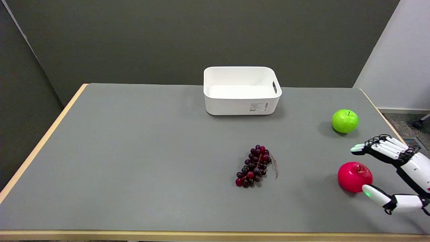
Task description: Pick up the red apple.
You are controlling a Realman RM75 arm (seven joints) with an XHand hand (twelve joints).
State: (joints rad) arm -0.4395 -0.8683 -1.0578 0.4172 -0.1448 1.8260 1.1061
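At table's far edge: white bin, nothing visible inside.

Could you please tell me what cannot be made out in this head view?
- Right hand: wrist and arm cut off by the right edge.
- Contact between the fingers and the red apple: unclear from this angle.
- White bin label: too small to read.
- Bin's near inside wall: hidden behind its rim.

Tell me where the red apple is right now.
In the head view the red apple sits on the table's right side near the front, below the green apple and right of the grapes, between the right hand's spread fingers.
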